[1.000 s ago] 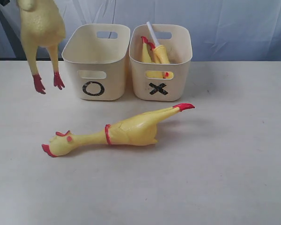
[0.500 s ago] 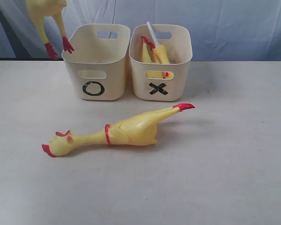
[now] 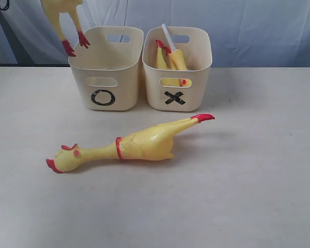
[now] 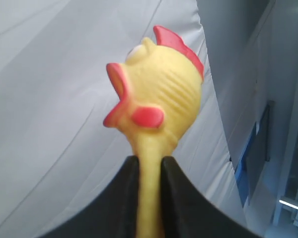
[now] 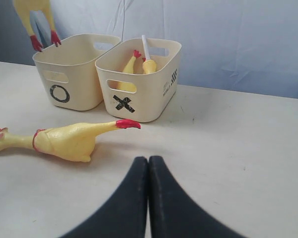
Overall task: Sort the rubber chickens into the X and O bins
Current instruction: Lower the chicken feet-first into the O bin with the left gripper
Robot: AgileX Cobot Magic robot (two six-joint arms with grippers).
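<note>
Currently left claw (image 4: 150,162) clamped on neck of hanging chicken (image 3: 59,13), feet dangled at O bin (image 3: 106,67) rim. Right claw (image 5: 148,161) shut, nothing held. Second chicken (image 3: 139,144) laid on counter (image 3: 237,181); judged light, floppy, neck grip advised.

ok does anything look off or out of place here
One thing: a white stick pokes up past the rim of the X bin, beside the stowed chicken; what it is I cannot tell. Otherwise, the loose chicken lies on its side on the table, unsorted.
</note>
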